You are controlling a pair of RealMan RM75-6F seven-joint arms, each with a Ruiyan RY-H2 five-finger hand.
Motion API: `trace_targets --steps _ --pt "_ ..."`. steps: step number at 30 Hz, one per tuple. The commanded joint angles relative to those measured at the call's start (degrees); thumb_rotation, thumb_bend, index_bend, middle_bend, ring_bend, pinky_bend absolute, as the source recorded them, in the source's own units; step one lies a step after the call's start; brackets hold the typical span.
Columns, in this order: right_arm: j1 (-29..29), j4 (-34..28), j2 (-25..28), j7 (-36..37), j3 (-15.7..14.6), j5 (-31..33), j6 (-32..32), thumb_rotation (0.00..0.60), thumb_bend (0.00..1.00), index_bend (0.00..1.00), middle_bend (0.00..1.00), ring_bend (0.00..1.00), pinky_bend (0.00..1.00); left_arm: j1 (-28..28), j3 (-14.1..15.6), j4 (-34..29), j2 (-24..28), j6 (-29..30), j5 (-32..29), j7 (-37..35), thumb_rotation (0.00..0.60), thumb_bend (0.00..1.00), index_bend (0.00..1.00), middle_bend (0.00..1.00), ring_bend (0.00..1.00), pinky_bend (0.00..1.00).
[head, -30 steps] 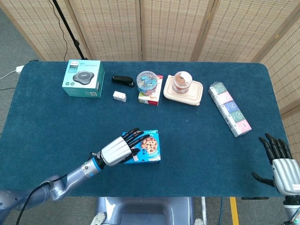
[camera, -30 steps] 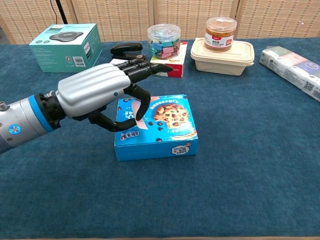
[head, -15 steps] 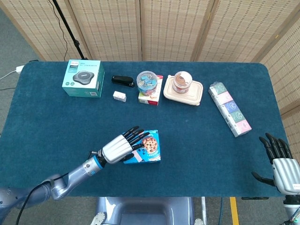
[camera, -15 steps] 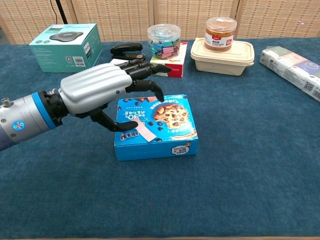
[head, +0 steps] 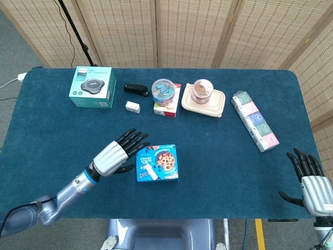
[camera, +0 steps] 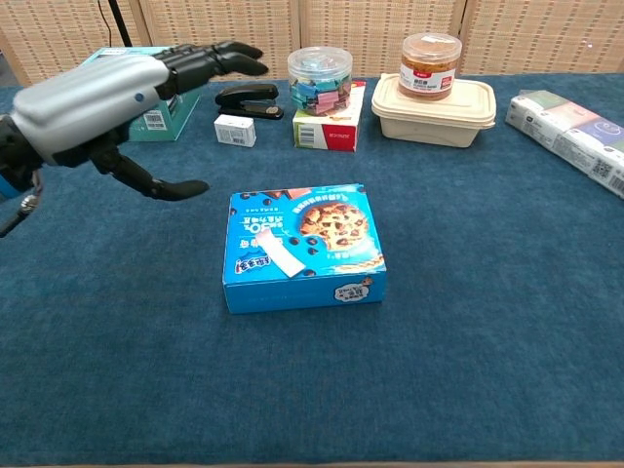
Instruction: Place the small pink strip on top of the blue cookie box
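Pink strip (camera: 276,253) lies flat on the blue box (camera: 336,285), looking light and flimsy; left hand (camera: 102,93) spread, empty.

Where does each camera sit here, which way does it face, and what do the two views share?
Head view: high above the near edge, looking steeply down on the whole table; shows the left hand and the right hand.
Chest view: low at the near edge, looking across toward the screens; shows only the left hand.
Shared: the blue cookie box with the pink strip lying on it.
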Motion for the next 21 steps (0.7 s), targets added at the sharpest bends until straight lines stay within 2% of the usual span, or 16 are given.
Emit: trace_targets --steps 1,7,14,15,17,19,21 --pt "0.2 0.2 -0.1 -0.1 -0.1 -0.3 -0.3 0.6 0.0 0.0 0.0 0.0 0.0 2.7 0.2 -5.8 6.4 -0.9 -3.9 2.0 0.6 0.24 0.02 0.0 0.0 0.0" --pt "1.7 1.0 -1.1 0.6 -1.0 -1.0 -3.5 0.6 0.0 0.0 0.0 0.0 0.0 8.8 0.7 -12.8 15.4 0.3 -10.9 4.1 0.6 0.23 0.0 0.0 0.0 0.0" --pt "5.7 -0.4 0.7 5.3 -2.4 -3.4 -10.0 0.6 0.02 0.0 0.0 0.0 0.0 14.6 1.2 -19.3 21.3 1.7 -16.8 5.6 0.6 0.23 0.0 0.0 0.0 0.0" --pt "6.4 -0.8 1.0 5.7 -2.4 -4.0 -10.7 0.6 0.1 0.0 0.0 0.0 0.0 15.4 1.2 -20.0 22.0 2.1 -17.2 5.4 0.6 0.23 0.0 0.0 0.0 0.0" --pt "8.2 -2.2 1.7 5.1 -2.3 -5.1 -12.7 0.6 0.33 0.02 0.0 0.0 0.0 17.0 1.4 -21.7 23.5 2.8 -18.2 4.8 0.6 0.23 0.0 0.0 0.0 0.0" --pt "9.9 -3.8 2.1 3.8 -2.0 -5.7 -14.6 0.6 0.65 0.06 0.0 0.0 0.0 17.9 1.6 -23.3 25.0 2.8 -18.6 4.7 0.6 0.23 0.0 0.0 0.0 0.0" --pt "11.8 -5.5 2.0 3.0 -1.3 -5.8 -16.5 0.6 0.86 0.11 0.0 0.0 0.0 18.5 1.5 -24.6 26.3 3.2 -18.3 4.4 0.6 0.23 0.0 0.0 0.0 0.0"
